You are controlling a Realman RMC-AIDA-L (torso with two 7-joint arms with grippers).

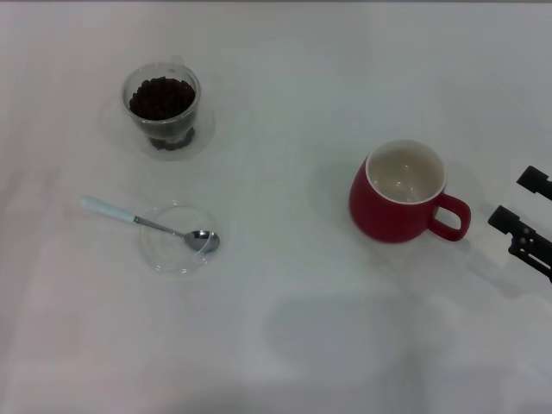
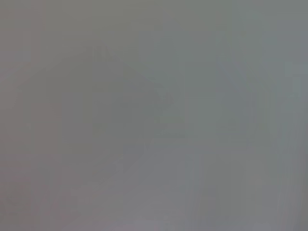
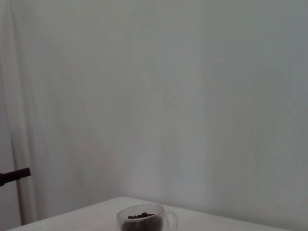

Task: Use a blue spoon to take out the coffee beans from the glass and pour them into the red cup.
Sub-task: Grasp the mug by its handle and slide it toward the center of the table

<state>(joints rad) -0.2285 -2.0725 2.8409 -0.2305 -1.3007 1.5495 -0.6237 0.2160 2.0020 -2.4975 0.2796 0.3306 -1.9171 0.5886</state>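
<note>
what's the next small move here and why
Probably send the right gripper, now at the table's right edge beside the red cup, to the blue spoon. The spoon lies ungrasped, its bowl over the clear dish, and the coffee beans fill the glass.

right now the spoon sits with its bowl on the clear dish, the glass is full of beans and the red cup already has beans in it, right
Not quite. The head view shows the red cup empty, its cream inside bare. The rest holds: the blue spoon rests its bowl on the clear dish, and the glass holds the coffee beans.
</note>
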